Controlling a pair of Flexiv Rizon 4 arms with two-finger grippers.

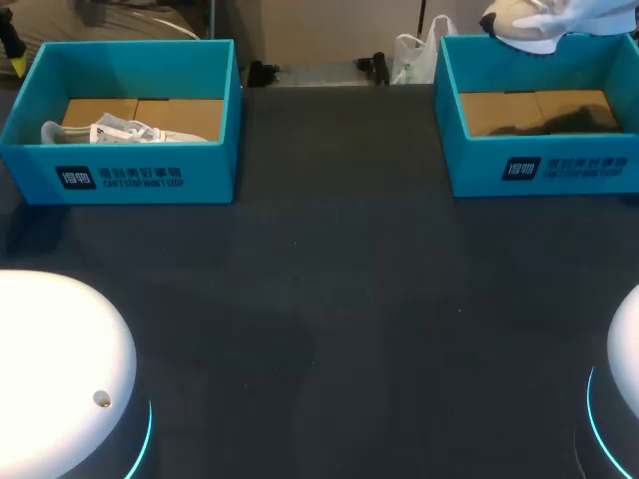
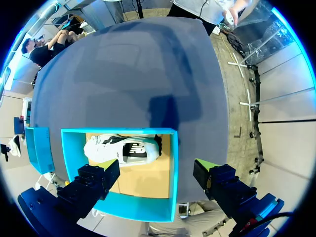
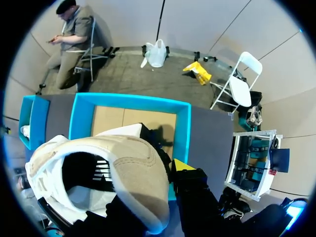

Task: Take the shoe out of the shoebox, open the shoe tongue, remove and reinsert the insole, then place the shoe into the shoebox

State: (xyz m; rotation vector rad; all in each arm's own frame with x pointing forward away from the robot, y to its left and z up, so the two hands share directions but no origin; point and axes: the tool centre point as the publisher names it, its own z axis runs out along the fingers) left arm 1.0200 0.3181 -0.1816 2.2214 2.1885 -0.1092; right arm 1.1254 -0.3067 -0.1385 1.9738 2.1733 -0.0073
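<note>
A beige and white shoe [image 1: 539,22] hangs above the right teal shoebox [image 1: 544,165], whose cardboard floor is bare. In the right wrist view my right gripper [image 3: 148,190] is shut on this shoe [image 3: 113,168] at its collar, over the box [image 3: 185,126]; one yellow fingertip [image 3: 180,164] shows beside the shoe and the other is hidden. A second white shoe [image 1: 110,132] lies in the left shoebox [image 1: 130,175]. My left gripper [image 2: 158,182] hovers open above that box [image 2: 172,163], well clear of the shoe [image 2: 123,149] standing on its sole.
The dark table [image 1: 329,299] stretches between the two boxes and the arms' white bases [image 1: 50,369] [image 1: 624,379] at the near corners. The left box [image 3: 32,118] also shows beside the right one in the right wrist view.
</note>
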